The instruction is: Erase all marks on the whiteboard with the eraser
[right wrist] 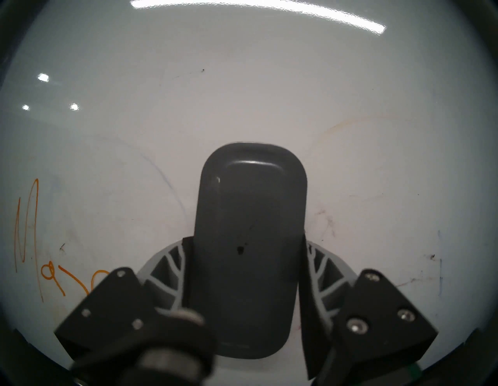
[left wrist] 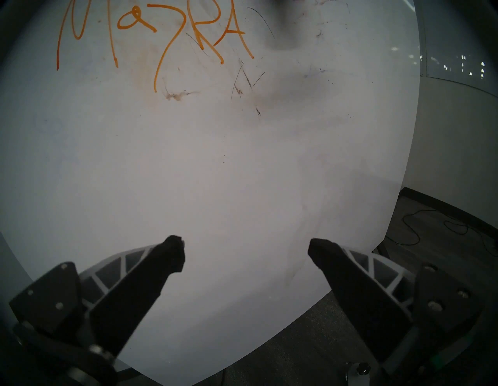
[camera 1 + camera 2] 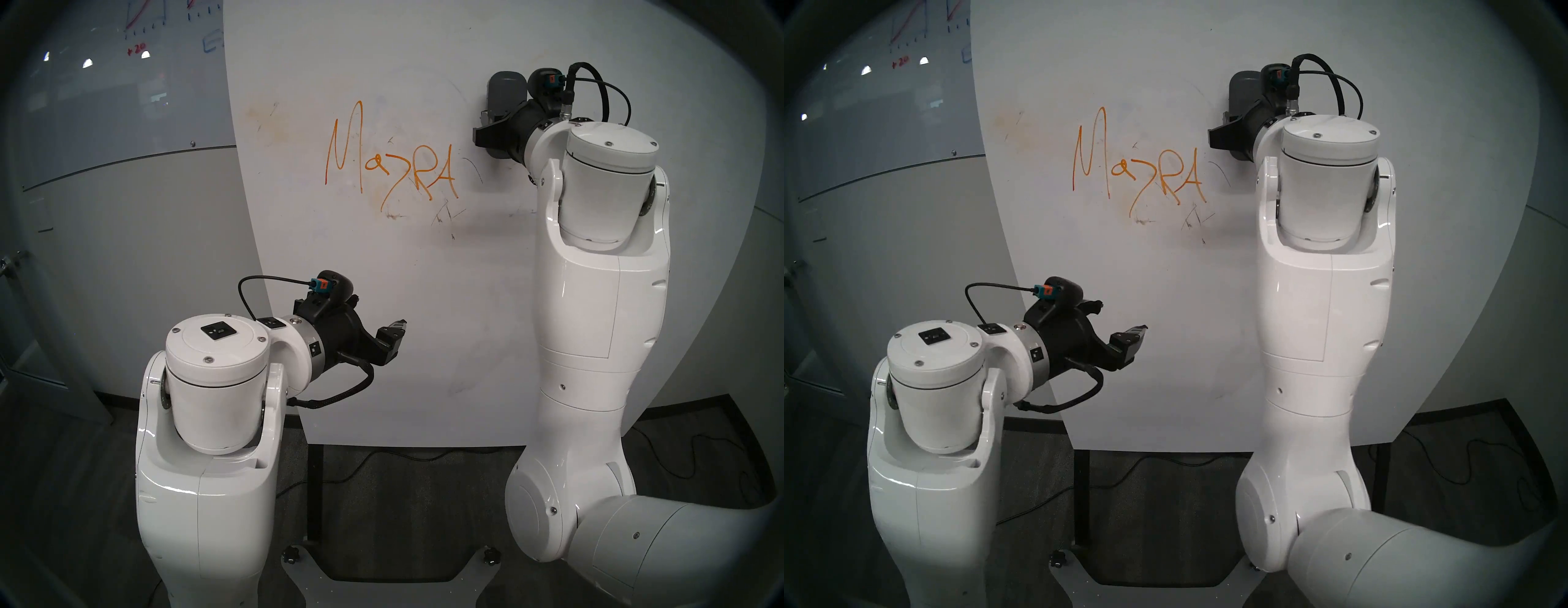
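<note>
Orange handwritten marks (image 3: 390,165) (image 3: 1140,174) (image 2: 151,35) cross the middle of the large whiteboard (image 3: 382,276) (image 3: 1166,288) (image 2: 188,161), with dark scratchy strokes and brownish smudges below and to their left. The dark grey eraser (image 3: 507,91) (image 3: 1244,91) (image 1: 250,204) lies flat against the whiteboard (image 1: 242,94), up and to the right of the marks (image 1: 29,234). My right gripper (image 3: 494,127) (image 1: 246,242) is shut on the eraser's two long sides. Lower down, my left gripper (image 3: 382,318) (image 2: 246,248) hangs open and empty in front of a bare part of the board.
A glossy glass board (image 3: 127,63) with red and blue drawings hangs on the wall to the left. The whiteboard's black legs (image 3: 315,488) stand on dark flooring, with cables (image 3: 403,458) on the floor behind them.
</note>
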### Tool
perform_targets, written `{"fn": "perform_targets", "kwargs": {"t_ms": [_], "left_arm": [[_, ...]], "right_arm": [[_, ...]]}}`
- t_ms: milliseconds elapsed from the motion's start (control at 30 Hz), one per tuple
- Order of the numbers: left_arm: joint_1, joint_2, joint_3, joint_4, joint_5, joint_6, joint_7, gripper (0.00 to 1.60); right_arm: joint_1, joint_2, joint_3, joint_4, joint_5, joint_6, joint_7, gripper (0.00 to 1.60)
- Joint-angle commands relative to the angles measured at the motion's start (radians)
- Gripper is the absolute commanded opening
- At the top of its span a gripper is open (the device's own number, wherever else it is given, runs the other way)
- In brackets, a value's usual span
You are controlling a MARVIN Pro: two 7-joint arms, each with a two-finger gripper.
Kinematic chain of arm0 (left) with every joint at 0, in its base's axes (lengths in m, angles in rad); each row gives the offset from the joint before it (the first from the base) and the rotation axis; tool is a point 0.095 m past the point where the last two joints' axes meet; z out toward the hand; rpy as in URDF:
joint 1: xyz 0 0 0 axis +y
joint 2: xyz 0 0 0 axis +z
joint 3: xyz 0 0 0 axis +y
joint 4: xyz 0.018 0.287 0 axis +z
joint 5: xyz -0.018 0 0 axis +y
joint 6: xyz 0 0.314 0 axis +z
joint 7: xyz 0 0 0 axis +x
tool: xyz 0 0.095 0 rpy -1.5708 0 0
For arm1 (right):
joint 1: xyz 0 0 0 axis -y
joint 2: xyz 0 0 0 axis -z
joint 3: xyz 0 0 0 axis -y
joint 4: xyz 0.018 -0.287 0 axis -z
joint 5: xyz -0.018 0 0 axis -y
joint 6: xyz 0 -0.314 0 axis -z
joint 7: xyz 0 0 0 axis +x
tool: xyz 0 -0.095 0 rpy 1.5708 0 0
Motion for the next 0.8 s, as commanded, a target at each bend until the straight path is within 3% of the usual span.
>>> {"fn": "perform_targets", "kwargs": {"t_ms": [0, 767], "left_arm": [[0.0, 0.0, 0.0, -0.018, 0.0, 0.0, 0.0, 1.6], [0.0, 0.0, 0.0, -0.018, 0.0, 0.0, 0.0, 1.6]], "right_arm": [[-0.035, 0.001, -0.012, -0.048, -0.001, -0.018, 0.002, 0.0], [-0.105, -0.024, -0.067, -0.06, -0.019, -0.052, -0.005, 0.0]]}}
